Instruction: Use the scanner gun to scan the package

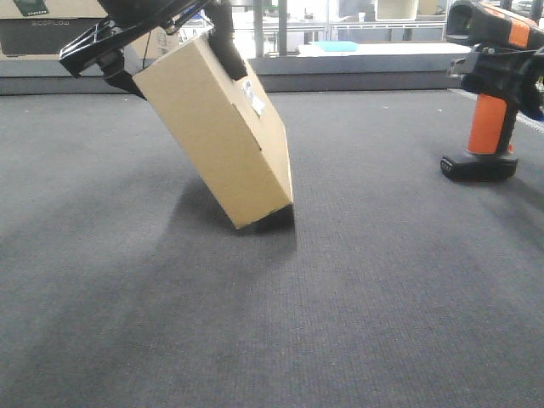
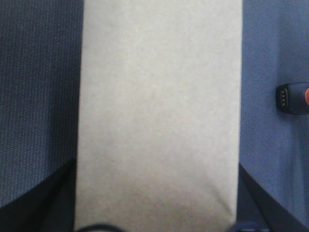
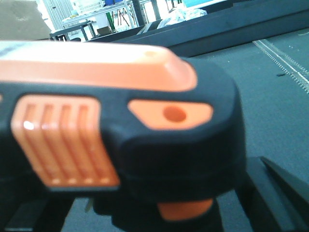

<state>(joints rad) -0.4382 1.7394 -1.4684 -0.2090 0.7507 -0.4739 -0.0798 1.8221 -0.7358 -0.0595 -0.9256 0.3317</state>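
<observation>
Nearest the front camera is bare grey mat (image 1: 255,340). Next back is the package (image 1: 217,136) — a plain cardboard box, left of centre, tipped on 1 lower corner that touches the mat, with its upper end raised. The left gripper (image 1: 180,66) is clamped across that upper end. In the left wrist view its fingers (image 2: 43,203) flank the box's 2 sides.

Handling, judged: stiff board with dry matte faces, likely light, since 1 end-grip carries it tilted. The walls could dent under a hard squeeze. A hold across the short width near the end, as now, keeps the label clear.

Orientation: in the front view the long axis runs steeply from upper left down to lower right. A small white label (image 1: 253,98) sits on the narrow face turned toward the right.

Further back and right, well apart from the box, is the scanner gun (image 1: 489,123), orange and black and roughly upright. Its base is on or just over the mat — cannot tell which. The right gripper (image 1: 497,75) is closed around its neck. The nose appears to point toward the box. A pale bench (image 1: 399,49) is farthest.
</observation>
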